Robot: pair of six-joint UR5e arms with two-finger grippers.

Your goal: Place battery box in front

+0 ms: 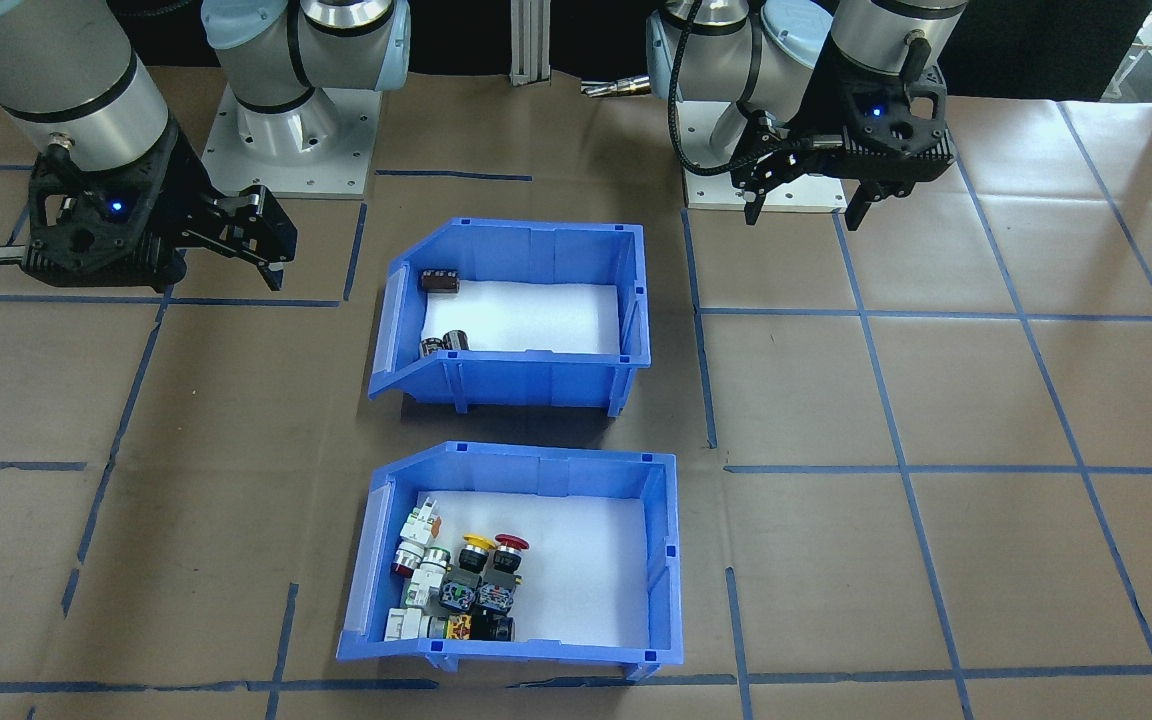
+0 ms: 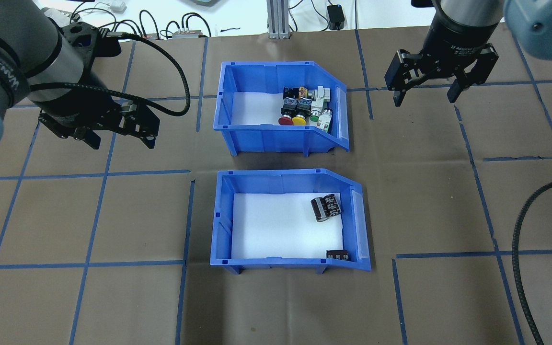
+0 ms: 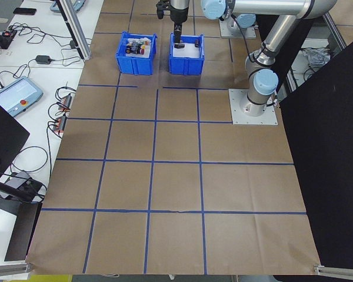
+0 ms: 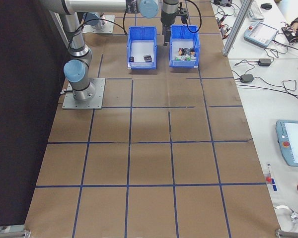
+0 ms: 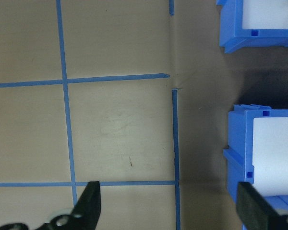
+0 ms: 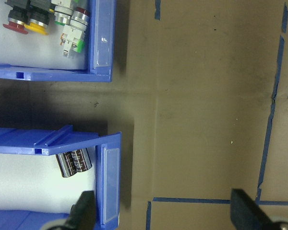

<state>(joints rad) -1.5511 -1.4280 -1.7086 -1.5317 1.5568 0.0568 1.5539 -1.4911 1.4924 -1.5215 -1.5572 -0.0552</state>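
Blue bin (image 2: 261, 139) of push-button switches (image 2: 304, 108)

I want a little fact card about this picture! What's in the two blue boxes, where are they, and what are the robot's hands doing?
battery box: blue bin nearer the robot, white foam floor, dark cylinder cells at its sloped end
switch box: blue bin farther from the robot, holding red, yellow, green and white push-buttons
gap between boxes: a strip of brown table shows; they do not touch
left hand: open, empty, above the table beside the boxes
right hand: open, empty, above the table beside the switch box
task status: battery box not gripped yet
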